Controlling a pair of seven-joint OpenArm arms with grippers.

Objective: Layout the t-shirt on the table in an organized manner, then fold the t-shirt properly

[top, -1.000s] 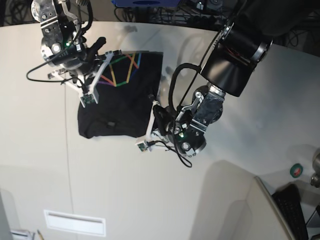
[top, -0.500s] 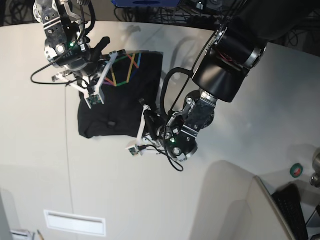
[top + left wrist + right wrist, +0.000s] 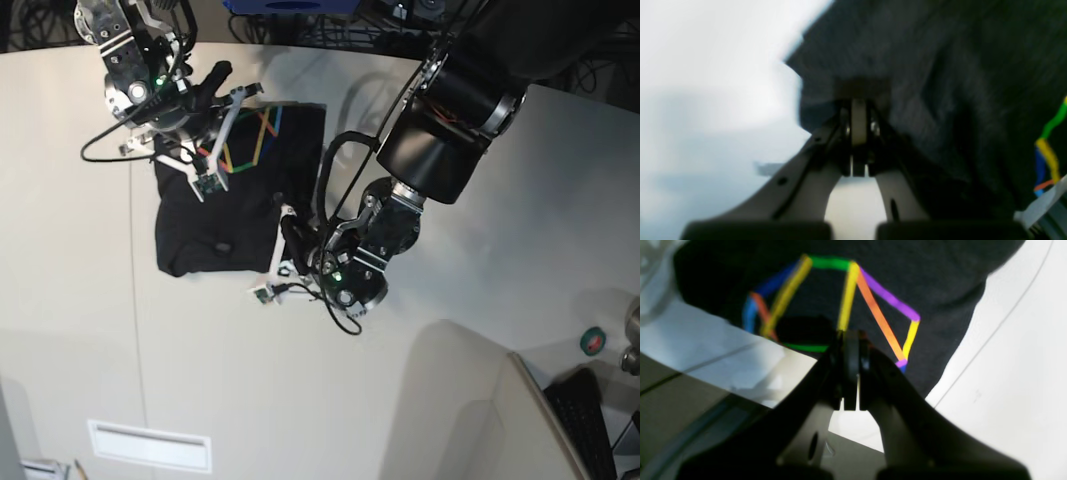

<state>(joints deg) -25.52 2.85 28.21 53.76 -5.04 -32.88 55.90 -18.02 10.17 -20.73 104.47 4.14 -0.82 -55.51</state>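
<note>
Left gripper (image 3: 858, 110) has its jaws pressed together on a fold of the t-shirt (image 3: 235, 215) at the cloth's near right edge, where a second ago it stood just off that edge with the jaws a little apart; the arm has swung in toward the shirt since then. Right gripper (image 3: 850, 346) is shut but empty above the black cloth, at the far left corner beside the rainbow line print (image 3: 846, 303), and it has moved right over the shirt, so the print now sits closer under the gripper. Between the two grippers the shirt lies bunched on the off-white table (image 3: 450, 400), its lower left part flat and unchanged.

Much of the left wrist view is blurred, so the exact pinch point is soft. In the base view both grippers' white fingers are in view, and the big black forearm (image 3: 450, 110) covers the table behind the shirt's right side.
</note>
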